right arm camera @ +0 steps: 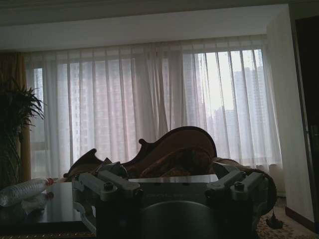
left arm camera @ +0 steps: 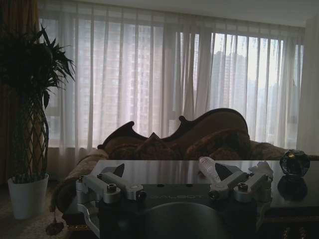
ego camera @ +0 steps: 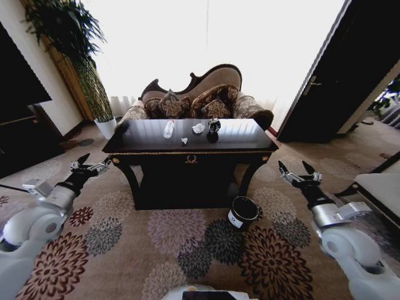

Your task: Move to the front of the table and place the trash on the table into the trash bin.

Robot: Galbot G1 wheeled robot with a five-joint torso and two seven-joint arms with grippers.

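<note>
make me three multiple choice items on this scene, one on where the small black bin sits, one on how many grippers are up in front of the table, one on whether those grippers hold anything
1. Where is the small black cylindrical trash bin?
A. on the carpet by the front right leg of the glossy black wooden table
B. on the tabletop
C. on the sofa

2. How many grippers are raised before the table?
A. none
B. one
C. two

3. What state are the grippers in?
A. both shut on paper
B. both open and empty
C. one holds the bin

Answers:
1 A: the head view shows the bin on the floral carpet, below the table's right front corner.
2 C: the left gripper and right gripper flank the table.
3 B: both show spread fingers with nothing between them, and the crumpled clear plastic bottle lies on the tabletop.
</note>
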